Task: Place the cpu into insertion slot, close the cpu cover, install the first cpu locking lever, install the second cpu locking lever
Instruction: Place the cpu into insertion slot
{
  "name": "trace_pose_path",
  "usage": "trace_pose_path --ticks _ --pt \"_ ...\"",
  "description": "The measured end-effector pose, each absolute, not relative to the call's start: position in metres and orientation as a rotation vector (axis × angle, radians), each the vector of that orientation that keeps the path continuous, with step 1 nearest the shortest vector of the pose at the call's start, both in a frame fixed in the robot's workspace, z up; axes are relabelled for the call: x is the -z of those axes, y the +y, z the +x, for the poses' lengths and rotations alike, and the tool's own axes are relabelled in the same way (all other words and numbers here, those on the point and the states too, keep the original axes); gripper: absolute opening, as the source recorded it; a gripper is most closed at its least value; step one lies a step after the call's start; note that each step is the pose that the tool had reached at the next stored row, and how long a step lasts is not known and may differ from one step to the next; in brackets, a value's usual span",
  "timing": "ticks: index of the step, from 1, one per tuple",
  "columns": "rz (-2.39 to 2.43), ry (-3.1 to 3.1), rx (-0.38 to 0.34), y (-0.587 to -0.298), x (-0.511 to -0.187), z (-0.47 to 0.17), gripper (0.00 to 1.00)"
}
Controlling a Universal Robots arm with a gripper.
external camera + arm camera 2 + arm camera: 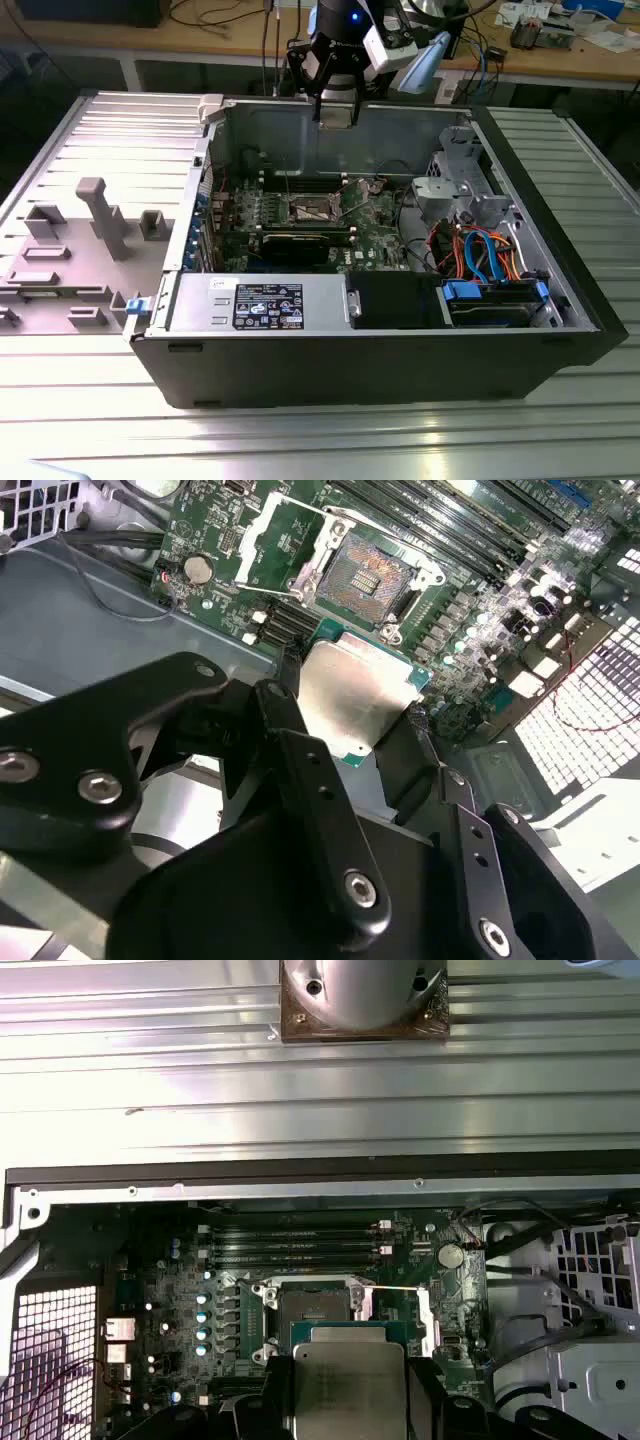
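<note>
Computer case (400, 375) lay open on the ribbed metal counter (300, 445). Contents noted in the exterior view:
- green motherboard (378, 240) on the case floor
- boxy power supply (265, 303) with a label, along the near wall
- bundle of blue and orange cables (487, 255) toward the exterior view's right

Grey fixtures (100, 215) stood on the counter outside the case, on the exterior view's left.

My gripper (337, 112) hung above the far wall of the case, well apart from the board. It was clamped on the cpu (352, 692), with dark fingers (283, 702) pressing two opposite edges. The silvery top faced the camera in both wrist views. The cpu was in the air, not seated.

The insertion slot (365, 578) on the motherboard had its dark contact field exposed inside the metal rim. The cpu cover (312, 560) was swung open just beside the slot, and green board showed through its cut-out.

View notes:
- The exterior view gave the whole case, the fixtures and my height over the wall; the slot was small there.
- The second wrist view gave the grip on the cpu's edges up close.
- The first wrist view looked past the cpu to the slot, the memory slots (300, 1240) beyond it, a coin battery (451, 1255) to one side, and the counter beyond the case rim.
</note>
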State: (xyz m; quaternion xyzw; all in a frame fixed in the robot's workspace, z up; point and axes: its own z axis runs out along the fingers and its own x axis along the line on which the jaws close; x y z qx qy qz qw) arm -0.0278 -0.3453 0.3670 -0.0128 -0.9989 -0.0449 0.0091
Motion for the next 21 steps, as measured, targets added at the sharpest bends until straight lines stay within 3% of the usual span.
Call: trace_pose_path --ticks 21 --pt "-0.128 -3.120 0.141 -0.3453 -0.3664 -0.0278 0.54"
